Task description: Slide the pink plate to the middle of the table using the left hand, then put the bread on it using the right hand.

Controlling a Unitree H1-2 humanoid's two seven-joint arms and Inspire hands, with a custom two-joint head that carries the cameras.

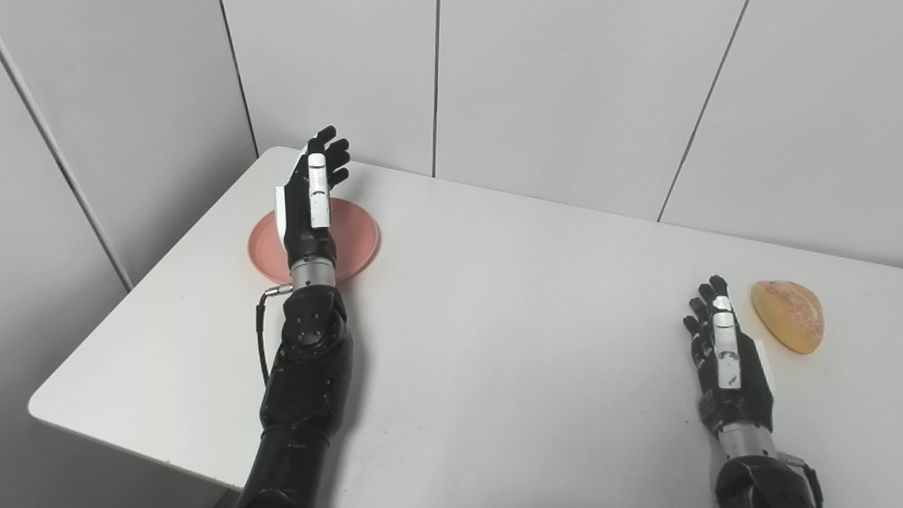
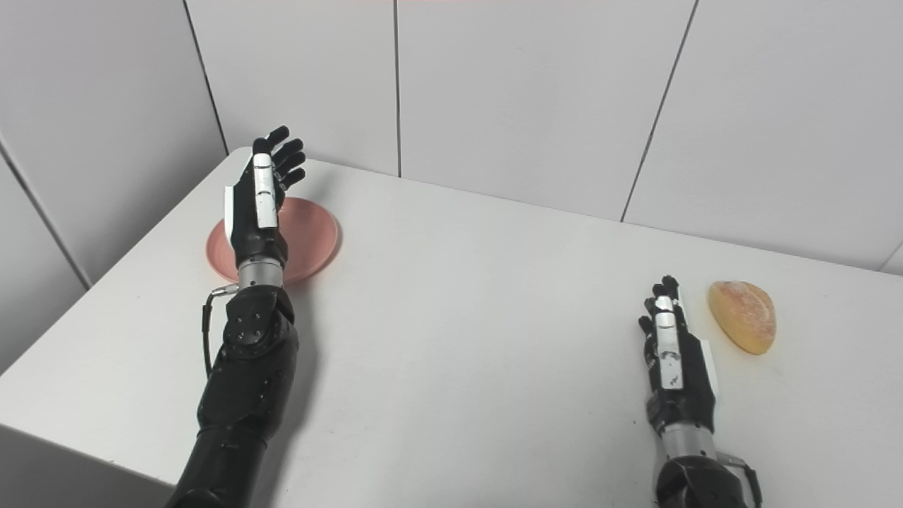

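White panelled walls back a smooth white surface (image 1: 494, 339), plate slide just starting.

Left hand (image 1: 310, 204) hangs over the pink plate (image 1: 356, 236) at upper left, fingers spread, gripping nothing; whether it touches is unclear. Next it likely must press the glossy round dish and drag it toward frame centre. Right hand (image 1: 726, 353) rests open, empty, just beside the crusty domed bread (image 1: 789, 315) at right.

white table (image 1: 494, 339) with rounded corners; pale wall panels (image 1: 564, 92) behind, dark seams between.

Bare test lab; plain white table (image 1: 494, 317); blank panelled walls (image 1: 564, 85)
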